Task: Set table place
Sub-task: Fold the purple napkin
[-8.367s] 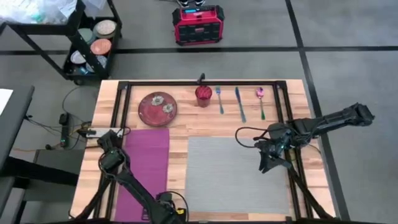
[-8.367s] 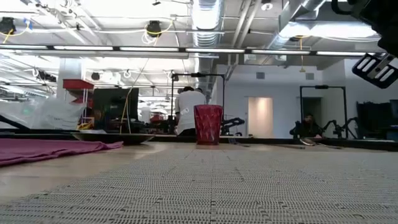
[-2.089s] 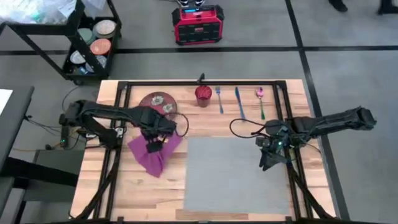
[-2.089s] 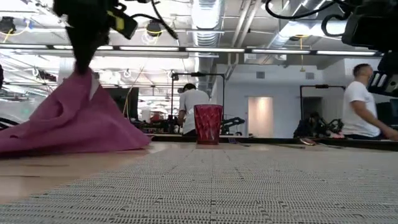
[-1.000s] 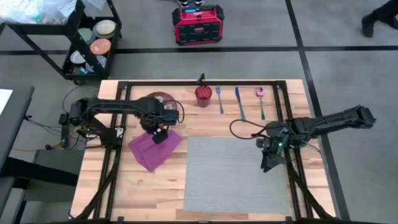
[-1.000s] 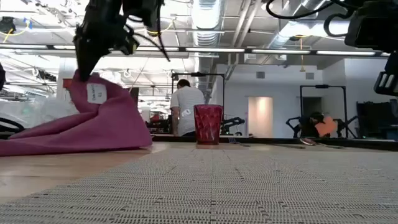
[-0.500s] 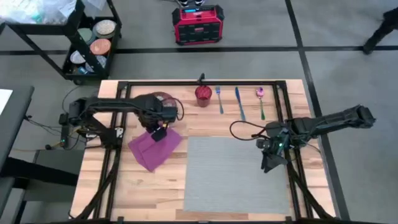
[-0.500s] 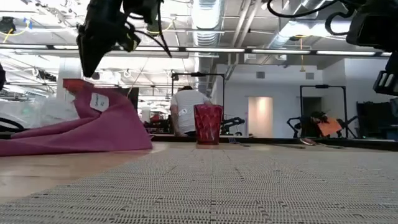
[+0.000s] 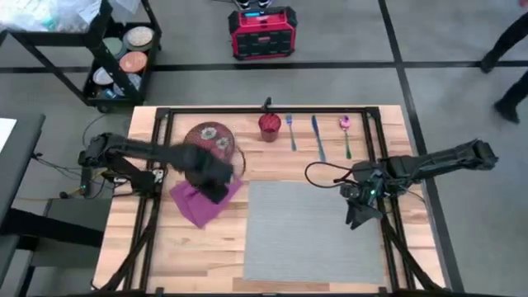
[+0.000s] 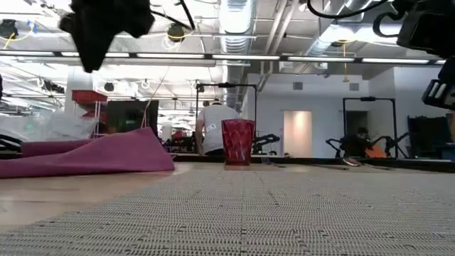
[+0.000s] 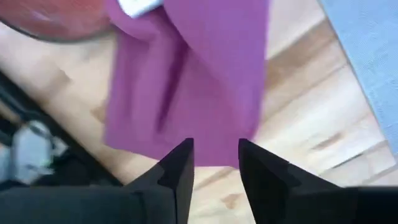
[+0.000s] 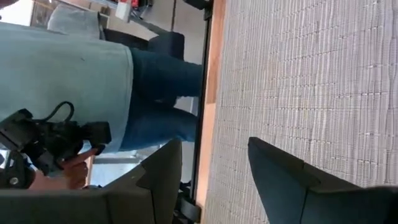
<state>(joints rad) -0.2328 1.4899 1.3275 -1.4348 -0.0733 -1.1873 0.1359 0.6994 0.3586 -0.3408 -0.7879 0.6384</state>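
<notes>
The magenta napkin (image 9: 200, 204) lies rumpled on the wooden table (image 9: 198, 256), left of the grey placemat (image 9: 313, 235). It also shows in the low view (image 10: 92, 156). My left gripper (image 9: 208, 180) hovers open above the napkin (image 11: 193, 68) and touches nothing. My right gripper (image 9: 356, 216) stands open just above the placemat's right edge (image 12: 311, 81). Along the far edge are a dark red plate (image 9: 205, 136), a red cup (image 9: 270, 125), a fork (image 9: 291, 132), a knife (image 9: 318, 137) and a spoon (image 9: 346, 136).
Black frame rails (image 9: 157, 165) cross the table at left and right. A black shelf cart (image 9: 124, 58) with bowls and a red box (image 9: 262, 33) stand on the floor beyond the far edge. A person (image 12: 81, 81) stands by the table's right side.
My left gripper has let go of the napkin and gone up. The napkin's raised corner, held up in a peak a second ago, has fallen, and the cloth now lies low on the table.
</notes>
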